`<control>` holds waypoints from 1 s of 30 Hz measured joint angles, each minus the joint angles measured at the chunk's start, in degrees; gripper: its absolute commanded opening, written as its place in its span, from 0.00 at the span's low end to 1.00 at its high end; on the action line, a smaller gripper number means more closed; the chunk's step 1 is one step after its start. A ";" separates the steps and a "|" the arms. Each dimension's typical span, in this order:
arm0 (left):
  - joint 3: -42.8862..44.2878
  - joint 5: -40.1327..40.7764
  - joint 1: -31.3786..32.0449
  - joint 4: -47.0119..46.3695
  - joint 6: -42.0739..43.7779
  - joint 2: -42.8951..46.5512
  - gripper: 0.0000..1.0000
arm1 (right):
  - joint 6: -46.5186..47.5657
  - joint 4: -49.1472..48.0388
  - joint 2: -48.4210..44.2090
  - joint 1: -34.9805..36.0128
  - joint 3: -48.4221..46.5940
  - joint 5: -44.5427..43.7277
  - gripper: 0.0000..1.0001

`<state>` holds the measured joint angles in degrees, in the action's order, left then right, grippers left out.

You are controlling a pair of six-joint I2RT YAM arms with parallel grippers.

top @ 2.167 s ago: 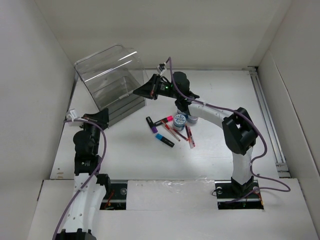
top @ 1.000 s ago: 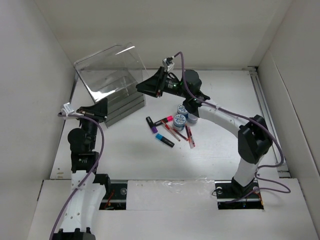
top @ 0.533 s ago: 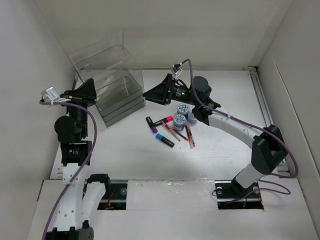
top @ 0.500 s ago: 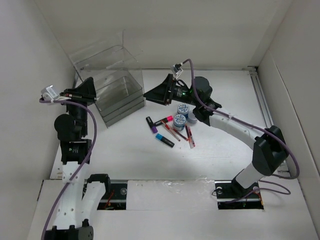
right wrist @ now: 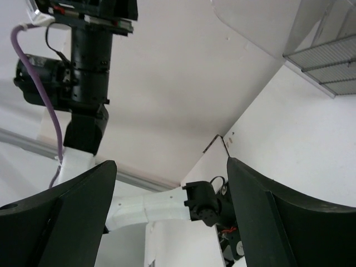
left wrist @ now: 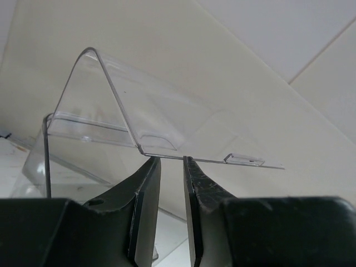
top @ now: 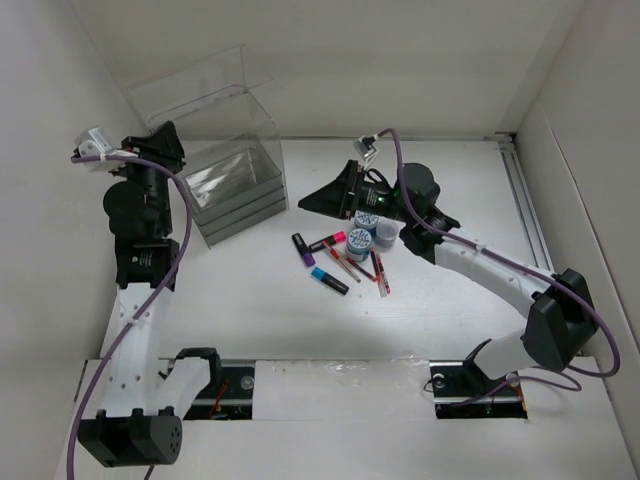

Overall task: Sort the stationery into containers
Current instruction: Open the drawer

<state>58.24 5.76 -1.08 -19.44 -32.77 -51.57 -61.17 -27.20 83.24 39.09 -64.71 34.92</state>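
Note:
The clear container (top: pixel 236 178) stands at the back left, its lid (top: pixel 205 95) swung up high. My left gripper (top: pixel 168 135) sits at the lid's left edge. In the left wrist view its fingers (left wrist: pixel 146 183) are a narrow gap apart with nothing between them, the left gripper (left wrist: pixel 171 158) tips just under the lid's front edge (left wrist: pixel 211 161). My right gripper (top: pixel 308 203) hangs wide open and empty to the right of the container; in its wrist view the right gripper (right wrist: pixel 171 162) frames only wall and the left arm. The stationery lies mid-table: capped markers (top: pixel 329 280), red pens (top: pixel 381 273), blue-white round tubs.
Shallow drawers (top: pixel 245 212) form the container's base. A metal rail (top: pixel 535 235) runs along the table's right side. White walls close in on the left, back and right. The left arm's base (right wrist: pixel 203 203) shows in the right wrist view.
The lid has swung from tilted over the container to raised high as my left gripper rose and went back, its jaws parting slightly. My right gripper pulled away to the right and opened wider.

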 measured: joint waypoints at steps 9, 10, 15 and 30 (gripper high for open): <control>6.67 3.02 0.00 0.92 3.06 -6.45 0.22 | 0.92 1.55 -0.20 0.00 1.55 0.00 0.86; 7.28 3.43 0.00 1.38 3.48 -7.10 0.22 | 1.01 1.66 -0.20 0.02 1.55 0.00 0.86; 9.40 4.35 -0.55 4.42 4.50 -10.73 0.24 | 1.07 1.73 -0.20 0.00 1.55 0.00 0.86; 15.50 4.26 -1.64 7.32 6.08 -17.22 0.26 | 1.70 2.43 0.59 0.02 1.55 0.00 0.86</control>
<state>73.73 10.02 -2.72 -12.12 -26.70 -68.79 -59.46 -24.77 83.83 39.11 -63.16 34.92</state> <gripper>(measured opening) 0.255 0.861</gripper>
